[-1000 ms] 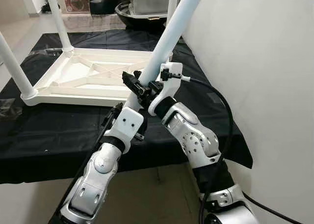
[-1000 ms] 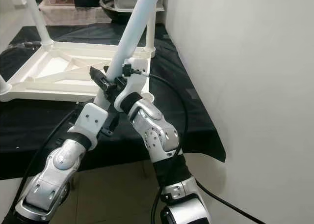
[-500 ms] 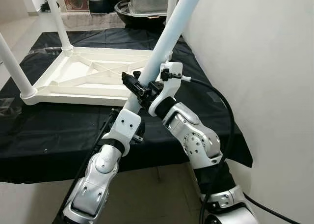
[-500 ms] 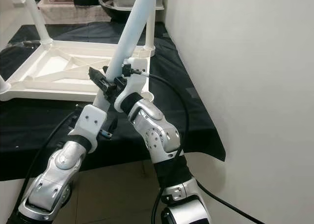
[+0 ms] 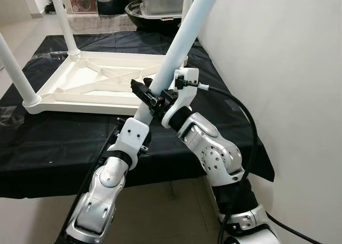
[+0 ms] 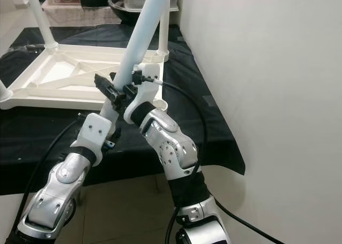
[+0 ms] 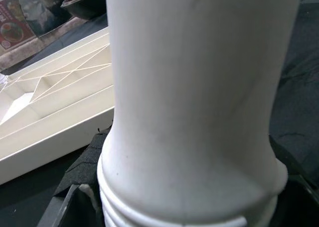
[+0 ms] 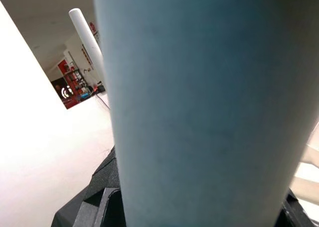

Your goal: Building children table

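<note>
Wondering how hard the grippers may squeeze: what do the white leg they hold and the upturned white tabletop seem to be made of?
The round white table leg looks like smooth, slightly glossy moulded plastic; moulded threads ring its end in the left wrist view. The upturned white tabletop appears to be the same plastic, judging by its thin crossing ribs, though painted material can't be ruled out.

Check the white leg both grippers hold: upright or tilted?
Tilted. The white leg leans to the right, unlike the upright leg on the upturned tabletop.
</note>
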Controlling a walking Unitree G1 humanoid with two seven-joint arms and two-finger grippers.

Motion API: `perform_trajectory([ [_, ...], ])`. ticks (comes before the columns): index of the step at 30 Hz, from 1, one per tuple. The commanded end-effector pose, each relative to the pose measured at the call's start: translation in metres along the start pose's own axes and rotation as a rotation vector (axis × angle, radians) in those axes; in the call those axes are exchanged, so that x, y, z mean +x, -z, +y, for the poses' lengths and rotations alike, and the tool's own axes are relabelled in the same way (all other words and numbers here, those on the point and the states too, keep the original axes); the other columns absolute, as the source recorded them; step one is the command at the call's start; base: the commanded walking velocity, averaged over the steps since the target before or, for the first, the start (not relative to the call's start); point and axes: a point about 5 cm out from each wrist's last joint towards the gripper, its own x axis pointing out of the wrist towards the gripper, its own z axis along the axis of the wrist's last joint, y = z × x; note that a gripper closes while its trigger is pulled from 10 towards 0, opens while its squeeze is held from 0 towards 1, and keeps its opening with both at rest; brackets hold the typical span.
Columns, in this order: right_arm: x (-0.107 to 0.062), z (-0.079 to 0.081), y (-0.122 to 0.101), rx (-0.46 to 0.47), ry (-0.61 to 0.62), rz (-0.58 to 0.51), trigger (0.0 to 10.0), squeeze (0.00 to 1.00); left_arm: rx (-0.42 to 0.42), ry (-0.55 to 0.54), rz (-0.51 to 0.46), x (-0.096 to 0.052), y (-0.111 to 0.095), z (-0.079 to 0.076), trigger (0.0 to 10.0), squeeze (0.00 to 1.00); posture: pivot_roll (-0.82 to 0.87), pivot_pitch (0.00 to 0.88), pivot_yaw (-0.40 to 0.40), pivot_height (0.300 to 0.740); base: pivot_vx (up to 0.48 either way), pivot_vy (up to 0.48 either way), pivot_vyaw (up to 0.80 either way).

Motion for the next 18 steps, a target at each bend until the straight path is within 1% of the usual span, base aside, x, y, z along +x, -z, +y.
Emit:
perform_trajectory([
  [1, 0.001, 0.011, 0.0, 0.021, -0.045, -0.015, 10.0, 0.0, -0.001, 0.02, 0.004, -0.001, 0.002, -0.004, 0.0, 0.0, 0.02, 0.094, -0.024, 0.74, 0.0, 0.0, 0.0],
  [7, 0.0, 0.011, 0.003, 0.011, -0.048, -0.003, 10.0, 0.0, -0.001, 0.011, 0.005, -0.001, 0.003, -0.003, 0.0, 0.0, 0.02, 0.091, -0.023, 0.74, 0.0, 0.0, 0.0],
  [8, -0.001, 0.01, 0.005, 0.002, -0.051, 0.003, 10.0, 0.0, -0.005, 0.01, 0.008, -0.001, 0.003, -0.003, 10.0, 0.0, 0.02, 0.091, -0.023, 0.74, 0.0, 0.0, 0.0],
  [10, -0.001, 0.01, 0.005, -0.016, -0.054, 0.003, 10.0, 0.0, -0.02, 0.014, -0.001, 0.0, 0.002, -0.003, 10.0, 0.0, 0.02, 0.085, -0.022, 0.74, 0.0, 0.0, 0.0],
  [11, -0.001, 0.009, 0.006, -0.028, -0.062, 0.004, 10.0, 0.51, -0.027, 0.014, -0.005, 0.0, 0.001, -0.003, 10.0, 0.0, 0.02, 0.085, -0.022, 0.74, 0.0, 0.0, 0.0],
  [12, -0.001, 0.009, 0.006, -0.028, -0.062, 0.004, 10.0, 0.51, -0.027, 0.014, -0.005, 0.0, 0.001, -0.003, 10.0, 0.0, 0.02, 0.085, -0.022, 0.74, 0.0, 0.0, 0.0],
  [13, -0.002, 0.008, 0.006, -0.047, -0.075, 0.001, 10.0, 1.0, -0.044, 0.018, -0.014, -0.001, 0.0, -0.003, 10.0, 0.0, 0.02, 0.082, -0.017, 0.74, 0.0, 0.0, 0.0],
  [14, -0.003, 0.005, 0.006, -0.05, -0.085, 0.002, 10.0, 1.0, -0.069, 0.025, -0.021, -0.003, 0.0, -0.002, 10.0, 0.0, 0.02, 0.082, -0.017, 0.74, 0.0, 0.0, 0.0],
  [15, -0.003, 0.005, 0.006, -0.05, -0.085, 0.002, 10.0, 1.0, -0.069, 0.025, -0.021, -0.003, 0.0, -0.002, 10.0, 0.0, 0.02, 0.082, -0.017, 0.74, 0.0, 0.0, 0.0],
  [16, -0.004, 0.002, 0.005, -0.051, -0.093, 0.003, 10.0, 1.0, -0.095, 0.04, -0.03, -0.005, 0.0, -0.002, 10.0, 0.0, 0.02, 0.079, -0.013, 0.74, 0.0, 0.0, 0.0],
  [17, -0.004, 0.002, 0.005, -0.051, -0.093, 0.003, 10.0, 1.0, -0.095, 0.04, -0.03, -0.005, 0.0, -0.002, 10.0, 0.0, 0.02, 0.079, -0.013, 0.74, 0.0, 0.0, 0.0],
  [18, -0.005, -0.002, 0.004, -0.047, -0.1, 0.004, 10.0, 1.0, -0.118, 0.058, -0.036, -0.008, 0.0, -0.002, 10.0, 0.0, 0.02, 0.079, -0.013, 0.74, 0.0, 0.0, 0.0],
])
